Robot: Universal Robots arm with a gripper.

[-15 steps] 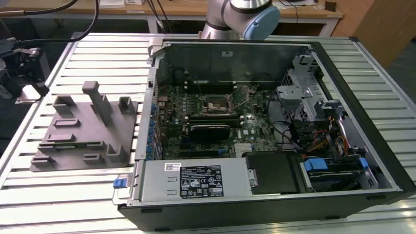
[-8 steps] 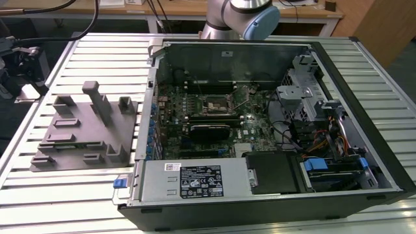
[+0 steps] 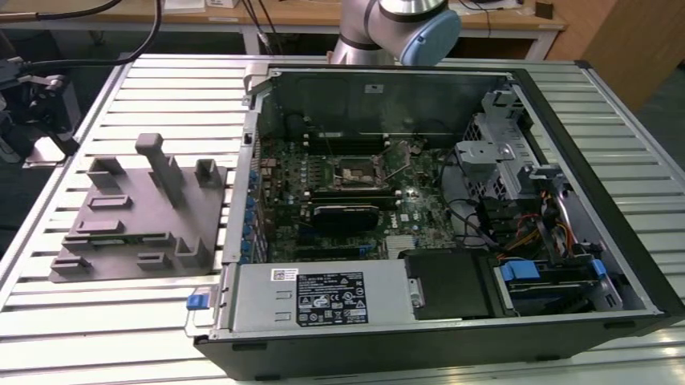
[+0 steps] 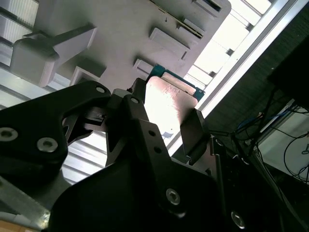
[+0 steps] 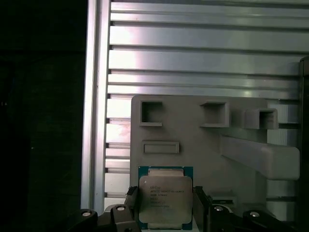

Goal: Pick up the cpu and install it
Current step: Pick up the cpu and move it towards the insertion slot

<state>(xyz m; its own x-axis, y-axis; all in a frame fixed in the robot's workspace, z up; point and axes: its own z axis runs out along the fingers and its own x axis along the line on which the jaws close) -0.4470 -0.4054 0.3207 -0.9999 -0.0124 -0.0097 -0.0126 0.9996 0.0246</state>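
A small flat square chip with a pale silver metal top plate and a green border, the cpu [image 5: 165,198], sits between the black jaws. They stand narrow and are closed on it: in both wrist views one of the fingers [image 5: 200,208] presses each of two opposite sides. In the second wrist view the cpu [image 4: 166,99] catches bright light, and the fingers [image 4: 193,133] flank it.

Behind the chip lies a grey moulded plastic tray [image 5: 193,140] with rectangular pockets and a long raised block. The cpu shows against the tray's edge region and looks held clear of it, though I cannot tell for sure whether it touches. The tray rests on a slatted aluminium table [image 5: 203,58].

In the exterior view the tray [image 3: 128,216] is on the table [image 3: 96,321] at the exterior view's left, just beside an open black computer case [image 3: 428,349] lying on its side. Inside the case is a green motherboard [image 3: 418,212] with a square black-framed metal socket [image 3: 358,172] near its middle. A silver power supply box [image 3: 321,297] runs along the near wall. A grey and pale blue robot arm [image 3: 396,28] rises at the table's far edge behind the case. The cpu is by the tray, outside the case and well apart from the socket
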